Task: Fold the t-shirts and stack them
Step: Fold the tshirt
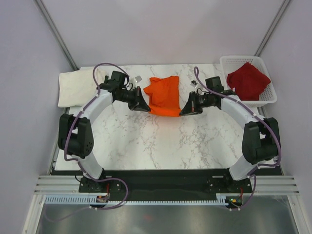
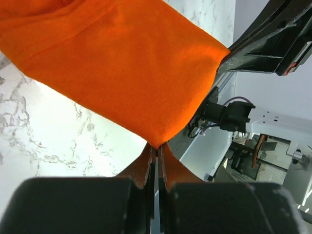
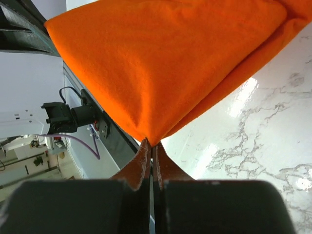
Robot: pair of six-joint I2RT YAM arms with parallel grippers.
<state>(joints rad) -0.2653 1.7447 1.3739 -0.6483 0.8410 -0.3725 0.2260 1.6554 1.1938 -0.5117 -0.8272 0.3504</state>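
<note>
The bright orange t-shirt lies partly folded at the back middle of the marble table. My left gripper is shut on its near left corner, and my right gripper is shut on its near right corner. In the left wrist view the orange t-shirt runs down to a point pinched at my left gripper. The right wrist view shows the orange cloth pinched the same way in my right gripper. A cream-white t-shirt lies folded at the back left. A dark red t-shirt sits in the basket.
A white lattice basket stands at the back right corner of the table. Grey walls close in the left, right and far sides. Both arm bases sit at the near edge.
</note>
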